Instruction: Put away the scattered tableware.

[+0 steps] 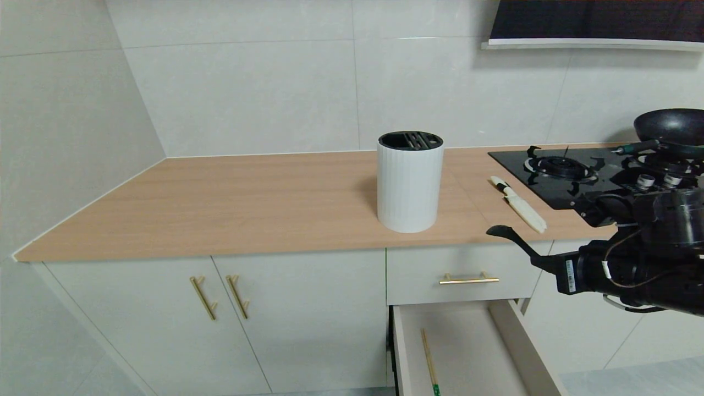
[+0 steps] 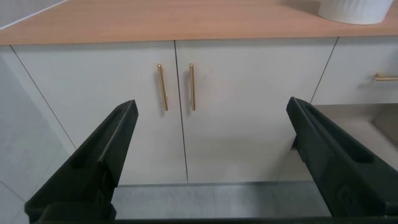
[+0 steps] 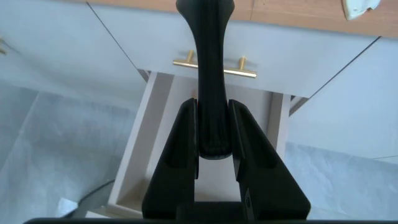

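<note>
— What did the head view show?
— A white ribbed holder (image 1: 410, 187) stood on the counter (image 1: 220, 203), with a knife (image 1: 520, 206) lying nearby. Below, an open drawer (image 1: 520, 341) held chopsticks (image 1: 429, 360).
— And the wrist views?
— The left gripper (image 2: 211, 155) gaped wide before cabinet doors (image 2: 249, 112). The right gripper (image 3: 212, 134) pinched a black utensil (image 3: 208, 62) over the drawer. No print was legible.

The open drawer (image 1: 511, 330) and the chopsticks (image 1: 429, 360) in it are cut off by the lower edge of the head view, the pan (image 1: 671, 125) by its right edge. The head of the black utensil (image 3: 209, 68) runs out of the right wrist view.
</note>
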